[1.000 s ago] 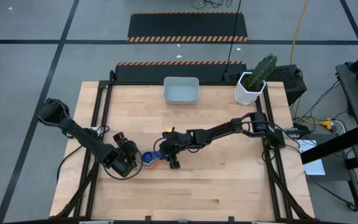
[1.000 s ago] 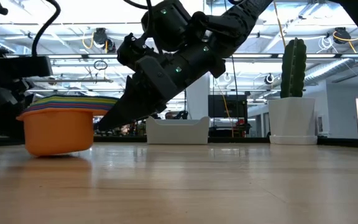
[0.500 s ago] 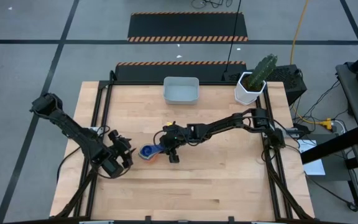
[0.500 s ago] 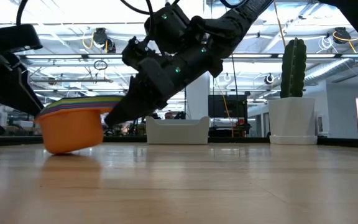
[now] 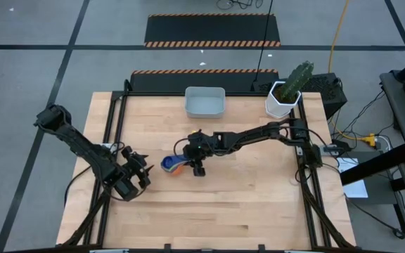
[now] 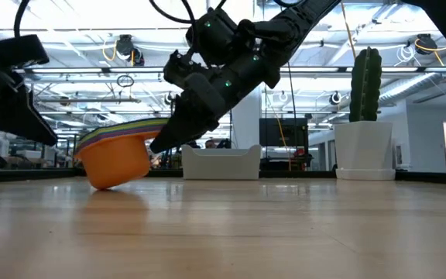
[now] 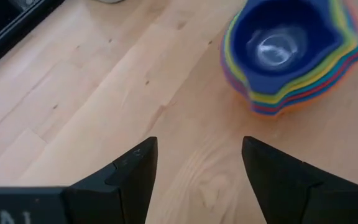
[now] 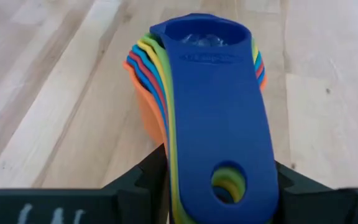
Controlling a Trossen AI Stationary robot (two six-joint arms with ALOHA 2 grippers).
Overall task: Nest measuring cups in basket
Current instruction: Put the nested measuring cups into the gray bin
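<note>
1. The right gripper point(image 5: 190, 163) is clamped on the stacked handles of the cups point(image 5: 171, 164), mid-table. In the low view the stack point(image 6: 118, 151) hangs tilted, one edge of the orange bottom cup touching or just above the wood.

2. Biggest risk imo: it only has the handles, so the weight of the bowls hangs off one end. A quick swing could make the handles slip through the fingers, and the stack drops or fans apart.

3. Second: the cups are just nested, nothing locks them. With that tilt, the outer orange one could slide off and get left behind on the table point(image 5: 259, 204).

4. Third: the basket point(image 5: 204, 102) is well away at the far edge and looks shallow. Come in too low and the stack clips the rim and shoves it.

5. The left gripper point(image 5: 135, 176) sits off to the side, fingers apart and holding nothing. Looks clear of the path.

6. Materials: glossy hard plastic cups, round bowls with flat tab handles, a hole near the end of the top blue handle point(image 8: 219, 130). Slick stuff. The table is smooth pale wood planks.
</note>
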